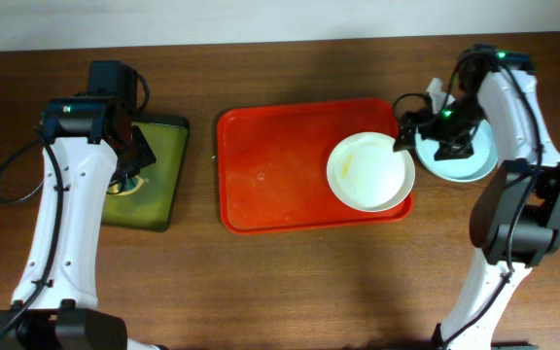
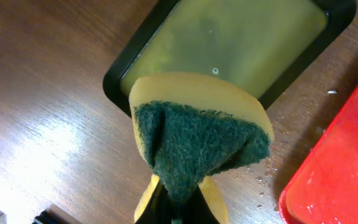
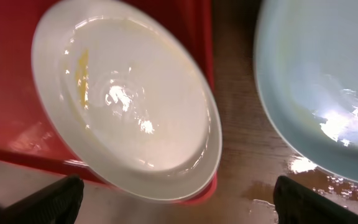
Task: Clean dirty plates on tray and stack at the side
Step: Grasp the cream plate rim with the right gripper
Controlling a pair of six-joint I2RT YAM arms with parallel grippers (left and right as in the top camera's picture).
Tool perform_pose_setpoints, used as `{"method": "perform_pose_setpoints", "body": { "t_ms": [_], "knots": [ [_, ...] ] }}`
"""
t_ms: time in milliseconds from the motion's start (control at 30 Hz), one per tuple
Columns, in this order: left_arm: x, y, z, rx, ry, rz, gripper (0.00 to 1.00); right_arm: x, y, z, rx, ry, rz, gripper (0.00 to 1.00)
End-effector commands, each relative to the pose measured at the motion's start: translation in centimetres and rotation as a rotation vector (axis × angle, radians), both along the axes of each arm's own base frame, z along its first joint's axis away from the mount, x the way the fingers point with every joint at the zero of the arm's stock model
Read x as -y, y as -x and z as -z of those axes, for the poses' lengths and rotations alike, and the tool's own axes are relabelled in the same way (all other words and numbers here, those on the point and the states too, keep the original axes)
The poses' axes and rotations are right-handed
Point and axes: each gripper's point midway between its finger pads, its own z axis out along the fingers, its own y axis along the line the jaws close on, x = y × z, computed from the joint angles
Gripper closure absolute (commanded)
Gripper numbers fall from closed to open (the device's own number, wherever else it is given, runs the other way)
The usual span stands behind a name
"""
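Brown wooden tabletop (image 1: 290, 282) lies under everything you see. On it, the large red rectangular plastic tray (image 1: 270, 185) carries a round white plate (image 1: 369, 173) with a yellowish smear, at the tray's right end. Just right of the tray, a pale blue-green plate (image 1: 474, 167) sits on the wood. Your right gripper (image 1: 404, 136) hovers over the gap between the two plates, fingers spread wide and holding nothing, the arm folded above the blue-green plate. Your left gripper (image 2: 176, 208) is clamped on a yellow sponge with a green scouring face (image 2: 197, 143), over the small dark green-lined tray (image 2: 114, 84).

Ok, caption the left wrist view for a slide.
Left gripper holding a folded green-and-yellow sponge by the dark tray, red tray alongside.
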Motion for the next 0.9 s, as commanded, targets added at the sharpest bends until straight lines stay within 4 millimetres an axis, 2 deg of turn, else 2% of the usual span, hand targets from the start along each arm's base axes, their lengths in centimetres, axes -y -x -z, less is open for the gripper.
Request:
{"method": "perform_pose_setpoints", "body": {
  "t_ms": [0, 100, 167, 267, 300, 400, 467, 500, 533, 700, 733, 767, 800, 867],
  "knots": [
    [-0.1, 0.2, 0.1, 0.001, 0.006, -0.010, 1.00, -0.4, 0.7, 1.9, -0.002, 0.062, -0.049, 0.02],
    [-0.1, 0.2, 0.1, 0.002, 0.006, -0.010, 1.00, -0.9, 1.3, 3.6, -0.014, 0.060, -0.060, 0.00],
    [-0.1, 0.1, 0.1, 0.002, 0.006, -0.010, 1.00, -0.9, 1.7, 4.3, -0.024, 0.058, -0.061, 0.09],
    [-0.1, 0.1, 0.0, 0.005, 0.006, -0.010, 1.00, -1.3, 2.0, 5.2, -0.029, 0.054, -0.064, 0.39],
    [-0.1, 0.1, 0.0, 0.006, 0.006, -0.010, 1.00, -1.7, 2.0, 5.2, -0.028, 0.054, -0.075, 0.53],
    [-0.1, 0.1, 0.0, 0.006, 0.006, -0.010, 1.00, -2.5, 1.8, 5.3, -0.016, 0.056, -0.096, 0.68],
    [-0.1, 0.1, 0.0, 0.005, 0.006, -0.010, 1.00, -2.9, 1.4, 5.3, -0.005, 0.064, -0.090, 0.73],
    [-0.1, 0.1, 0.0, 0.005, 0.006, -0.010, 1.00, -3.1, 1.2, 5.3, 0.001, 0.064, -0.089, 0.81],
    [-0.1, 0.1, 0.0, 0.005, 0.006, -0.010, 1.00, -3.4, 1.1, 5.4, 0.003, 0.065, -0.084, 0.96],
    [-0.1, 0.1, 0.0, 0.006, 0.007, -0.010, 1.00, -5.3, 1.1, 5.3, 0.010, 0.059, -0.122, 0.96],
    [-0.1, 0.0, 0.0, 0.007, 0.006, -0.010, 1.00, -5.6, 1.0, 5.4, 0.014, 0.066, -0.134, 0.92],
    [-0.1, 0.0, 0.0, 0.008, 0.006, -0.010, 1.00, -5.9, 0.8, 5.5, 0.028, 0.087, -0.149, 0.83],
    [-0.1, 0.0, 0.0, 0.008, 0.006, -0.010, 1.00, -5.6, 0.5, 5.6, 0.033, 0.126, -0.134, 0.78],
    [-0.1, 0.1, 0.2, 0.002, 0.006, -0.010, 1.00, -4.4, -0.1, 5.9, 0.032, 0.216, -0.053, 0.78]
  ]
}}
